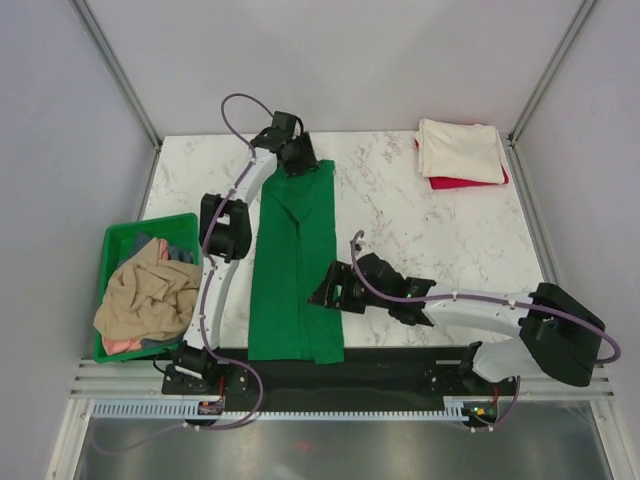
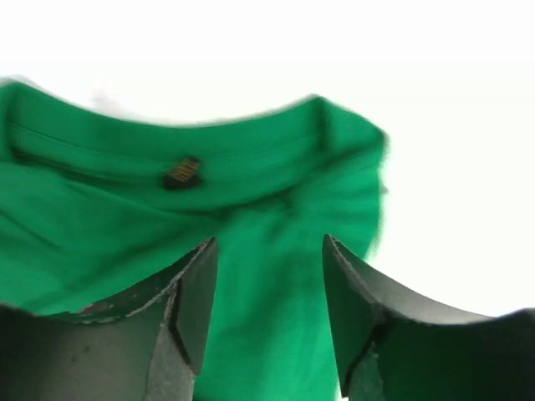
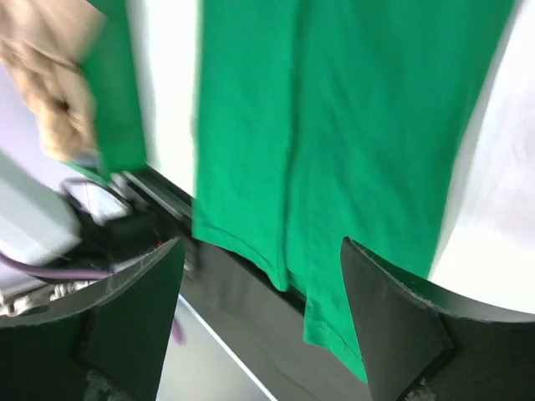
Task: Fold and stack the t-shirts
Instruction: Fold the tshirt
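Dead centre, green t-shirt [image 1: 295, 270] runs twelve to six: left gripper [image 1: 300, 158] gapes wide over its twelve-o'clock end, right gripper [image 1: 329, 290] wide beside its five-o'clock edge.

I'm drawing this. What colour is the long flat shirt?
Bright green shirt, best in the top view.

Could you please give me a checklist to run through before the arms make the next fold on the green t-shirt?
1. Left claw open over the green t-shirt collar: ok.
2. Right claw open near the hem end: ok.
3. Shirt lying as a flat long strip: ok.
4. Hem fully on the table: not ok; it overlaps the black strip.
5. Claws touching cloth: cannot tell.
6. Stack ready, cream-white t-shirt on red t-shirt: ok.
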Tool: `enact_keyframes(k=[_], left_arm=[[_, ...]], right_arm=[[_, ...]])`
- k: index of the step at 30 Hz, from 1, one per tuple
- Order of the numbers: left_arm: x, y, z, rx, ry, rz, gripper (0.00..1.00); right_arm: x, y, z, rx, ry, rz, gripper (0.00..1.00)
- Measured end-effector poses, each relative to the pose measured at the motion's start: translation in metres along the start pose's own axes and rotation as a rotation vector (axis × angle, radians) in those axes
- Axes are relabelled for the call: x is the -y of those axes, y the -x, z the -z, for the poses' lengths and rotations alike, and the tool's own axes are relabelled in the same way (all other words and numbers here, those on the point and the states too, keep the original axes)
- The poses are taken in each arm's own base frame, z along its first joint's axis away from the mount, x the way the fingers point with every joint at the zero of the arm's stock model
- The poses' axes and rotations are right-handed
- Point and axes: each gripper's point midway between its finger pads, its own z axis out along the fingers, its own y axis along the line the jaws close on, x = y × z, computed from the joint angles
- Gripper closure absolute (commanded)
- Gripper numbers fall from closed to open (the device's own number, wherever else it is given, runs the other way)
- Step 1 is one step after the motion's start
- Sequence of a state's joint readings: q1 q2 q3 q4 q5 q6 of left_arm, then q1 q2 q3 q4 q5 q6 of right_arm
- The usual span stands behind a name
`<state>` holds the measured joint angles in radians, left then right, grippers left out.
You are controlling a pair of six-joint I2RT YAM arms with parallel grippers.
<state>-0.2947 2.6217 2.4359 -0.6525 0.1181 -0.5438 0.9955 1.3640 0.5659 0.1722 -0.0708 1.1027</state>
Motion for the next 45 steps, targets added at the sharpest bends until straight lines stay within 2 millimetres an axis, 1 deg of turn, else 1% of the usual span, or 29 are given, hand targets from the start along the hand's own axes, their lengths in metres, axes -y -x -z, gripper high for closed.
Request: enact_keyframes(k=[1,3,4,6,8,10,11,12,13,14,15,16,17,18,19,21,22,23,25,27,29,31,32,35,37,40,42,43,45], left_arm=[[0.013,-0.002,0.003,-0.008,-0.038,-0.024,0.31],[0.038,-0.005,0.016,-0.015,-0.102,-0.073,0.21],[0.046,-0.004,0.024,-0.013,-0.119,-0.089,0.16],[0.068,-0.002,0.054,-0.001,-0.158,-0.127,0.14],[0.086,0.010,0.099,0.042,-0.190,-0.153,0.14],[0.094,0.026,0.155,0.101,-0.206,-0.163,0.15],[0.093,0.035,0.188,0.150,-0.208,-0.164,0.15],[0.087,0.039,0.222,0.186,-0.196,-0.160,0.16],[0.081,0.041,0.250,0.222,-0.189,-0.157,0.16],[0.071,0.038,0.286,0.270,-0.176,-0.155,0.16],[0.061,0.032,0.315,0.302,-0.163,-0.151,0.16],[0.047,0.022,0.347,0.341,-0.143,-0.146,0.15],[0.036,0.007,0.373,0.370,-0.135,-0.146,0.15],[0.030,-0.005,0.393,0.407,-0.139,-0.151,0.15],[0.017,-0.028,0.407,0.417,-0.135,-0.154,0.15],[-0.009,-0.078,0.423,0.410,-0.129,-0.165,0.15],[-0.018,-0.095,0.426,0.404,-0.131,-0.170,0.15],[-0.029,-0.116,0.423,0.383,-0.129,-0.173,0.15],[-0.046,-0.145,0.411,0.335,-0.116,-0.174,0.16],[-0.063,-0.171,0.395,0.275,-0.091,-0.171,0.17],[-0.073,-0.183,0.388,0.245,-0.068,-0.167,0.17],[-0.076,-0.186,0.388,0.246,-0.062,-0.166,0.17],[-0.076,-0.186,0.390,0.258,-0.065,-0.167,0.17],[-0.073,-0.183,0.396,0.288,-0.081,-0.170,0.17],[-0.071,-0.181,0.398,0.302,-0.092,-0.173,0.17],[-0.070,-0.180,0.397,0.299,-0.097,-0.176,0.17],[-0.070,-0.180,0.395,0.294,-0.097,-0.176,0.17],[-0.069,-0.180,0.395,0.292,-0.098,-0.176,0.17],[-0.069,-0.181,0.394,0.288,-0.099,-0.176,0.18]], right_arm=[[-0.014,0.009,0.003,0.019,0.007,0.015,0.16],[-0.046,0.038,0.013,0.096,0.028,0.062,0.15],[-0.062,0.053,0.020,0.141,0.043,0.091,0.15],[-0.089,0.082,0.033,0.223,0.067,0.142,0.15],[-0.106,0.108,0.043,0.292,0.079,0.186,0.16],[-0.106,0.136,0.042,0.339,0.052,0.211,0.17],[-0.099,0.149,0.033,0.347,0.021,0.222,0.17],[-0.092,0.162,0.024,0.348,-0.005,0.232,0.18],[-0.085,0.172,0.010,0.335,-0.031,0.244,0.18],[-0.077,0.179,-0.004,0.316,-0.052,0.253,0.19],[-0.068,0.185,-0.022,0.289,-0.078,0.265,0.19],[-0.060,0.190,-0.040,0.257,-0.096,0.275,0.19],[-0.052,0.192,-0.057,0.222,-0.111,0.286,0.19],[-0.048,0.193,-0.070,0.199,-0.117,0.296,0.19],[-0.043,0.192,-0.085,0.161,-0.123,0.303,0.20],[-0.040,0.197,-0.113,0.112,-0.104,0.306,0.22],[-0.040,0.201,-0.126,0.094,-0.091,0.304,0.23],[-0.040,0.206,-0.139,0.084,-0.078,0.300,0.23],[-0.037,0.220,-0.165,0.077,-0.054,0.292,0.24],[-0.029,0.231,-0.177,0.076,-0.055,0.276,0.24],[-0.018,0.246,-0.194,0.083,-0.053,0.262,0.24],[-0.002,0.258,-0.207,0.078,-0.053,0.233,0.25],[0.000,0.267,-0.209,0.086,-0.047,0.227,0.25],[0.013,0.299,-0.208,0.125,-0.071,0.218,0.25],[0.027,0.326,-0.208,0.170,-0.089,0.212,0.24],[0.041,0.364,-0.207,0.232,-0.086,0.212,0.21],[0.047,0.384,-0.208,0.266,-0.060,0.223,0.19],[0.049,0.392,-0.208,0.278,-0.038,0.233,0.18],[0.052,0.398,-0.205,0.276,-0.003,0.251,0.16]])
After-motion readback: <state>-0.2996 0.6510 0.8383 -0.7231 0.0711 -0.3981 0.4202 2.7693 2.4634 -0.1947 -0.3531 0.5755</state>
